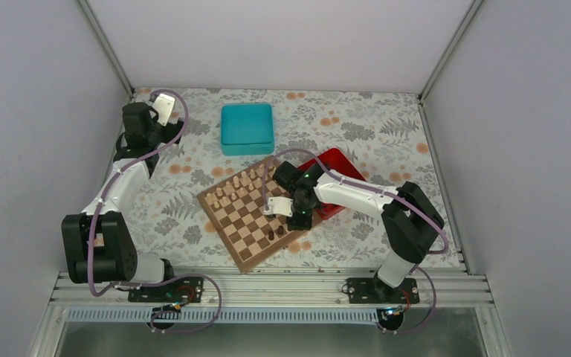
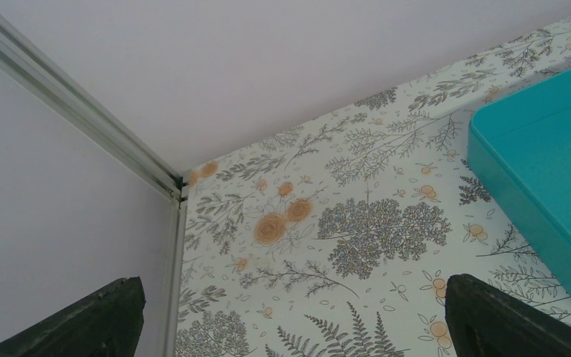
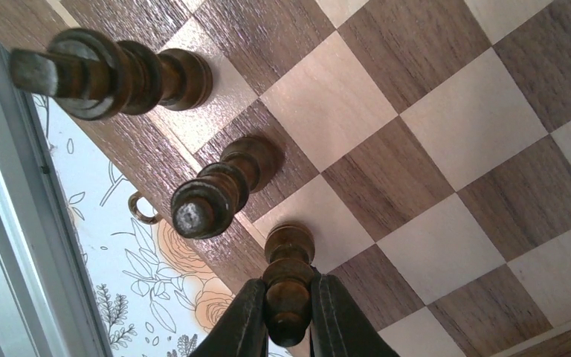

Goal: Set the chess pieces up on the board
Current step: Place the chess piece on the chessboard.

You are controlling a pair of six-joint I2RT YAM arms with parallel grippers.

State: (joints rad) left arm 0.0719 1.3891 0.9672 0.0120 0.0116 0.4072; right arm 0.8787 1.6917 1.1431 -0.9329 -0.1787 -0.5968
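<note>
The right claw [image 3: 288,297] clamps a dark chess piece [image 3: 288,253], apparently a bishop, at the edge of the board [image 3: 424,186]; the left claw [image 2: 290,312] hangs spread wide above the desk [image 2: 357,245].

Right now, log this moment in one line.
right gripper: shut on dark piece, base on board edge row | two other dark pieces: standing alongside | left gripper: open, empty, near teal box
</note>
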